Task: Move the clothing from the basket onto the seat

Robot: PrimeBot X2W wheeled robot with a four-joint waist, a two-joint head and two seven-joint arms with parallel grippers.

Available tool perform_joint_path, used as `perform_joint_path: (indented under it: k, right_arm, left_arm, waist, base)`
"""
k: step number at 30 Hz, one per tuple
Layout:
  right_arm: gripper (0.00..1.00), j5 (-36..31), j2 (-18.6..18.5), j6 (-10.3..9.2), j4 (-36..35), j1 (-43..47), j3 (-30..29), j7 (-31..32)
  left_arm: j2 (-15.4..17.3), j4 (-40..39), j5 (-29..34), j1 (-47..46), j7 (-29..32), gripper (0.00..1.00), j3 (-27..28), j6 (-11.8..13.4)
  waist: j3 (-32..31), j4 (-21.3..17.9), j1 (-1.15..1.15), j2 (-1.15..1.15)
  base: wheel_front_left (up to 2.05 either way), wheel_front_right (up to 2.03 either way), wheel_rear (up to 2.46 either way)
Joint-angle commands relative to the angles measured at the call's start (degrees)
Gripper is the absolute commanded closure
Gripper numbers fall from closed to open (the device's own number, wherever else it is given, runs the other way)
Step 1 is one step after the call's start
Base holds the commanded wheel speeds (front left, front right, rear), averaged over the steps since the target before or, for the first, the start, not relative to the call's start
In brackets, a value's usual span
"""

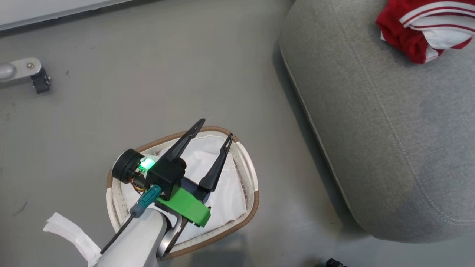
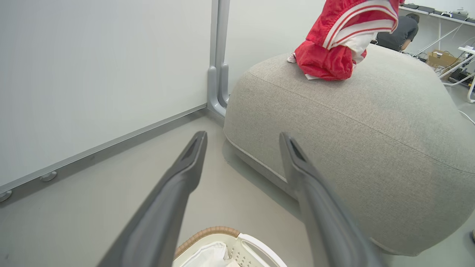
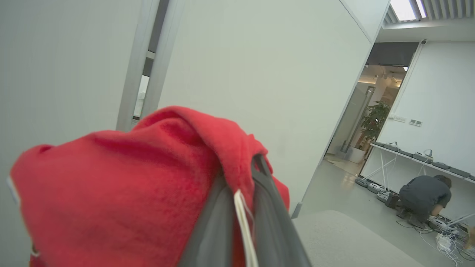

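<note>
**Head view.** The left tool [image 1: 216,128] is shown with its two fingers spread wide and nothing held between them. It is poised directly above the basket [image 1: 163,140], whose white liner [image 1: 230,193] is exposed beneath the fingers. The seat [image 1: 389,129] is placed to the right of this tool, well apart from it. The clothing [image 1: 404,33] is seen on the seat, far beyond and to the right of the fingertips.

**Left wrist view.** The left tool [image 2: 243,136] is again seen spread wide. The basket [image 2: 207,231] is found just below its fingers. The seat [image 2: 371,122] is seen ahead and to the right of the fingertips. The clothing [image 2: 330,55] is rested on top of the seat, its upper part drawn up past the frame edge.

**Right wrist view.** The right tool [image 3: 243,178] is closed narrowly on the clothing [image 3: 130,185], which is draped over the fingers and bunched to their left. A white cord [image 3: 241,215] is caught between the fingers. The seat [image 3: 341,237] is seen below and to the right of this tool.
</note>
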Motion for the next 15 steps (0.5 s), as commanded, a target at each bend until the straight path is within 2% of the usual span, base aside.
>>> perform_joint_path:
  k: [1,6,15]
  right_arm:
    - [1.00,-0.7,-1.0,-0.04,1.4,0.5,-1.0,-0.3]
    - [1.00,-3.2,-2.9,-0.04,7.1,3.8,-6.0,-0.3]
    - [1.00,-6.1,3.0,-0.04,13.5,7.4,-12.3,-0.3]
  left_arm:
    - [0.2,-0.3,0.5,-1.4,0.0,0.00,0.3,-0.1]
    - [0.5,-0.9,1.3,-2.5,0.0,0.00,0.3,-0.1]
    - [1.1,-1.0,1.8,-3.8,0.0,0.00,0.7,-0.2]
  waist:
    - [4.0,3.9,0.00,0.00]
    - [7.2,6.2,0.00,0.00]
    - [10.2,6.5,0.00,0.00]
  base:
    - [0.00,0.00,0.00]
    - [0.00,0.00,0.00]
    - [0.00,0.00,0.00]
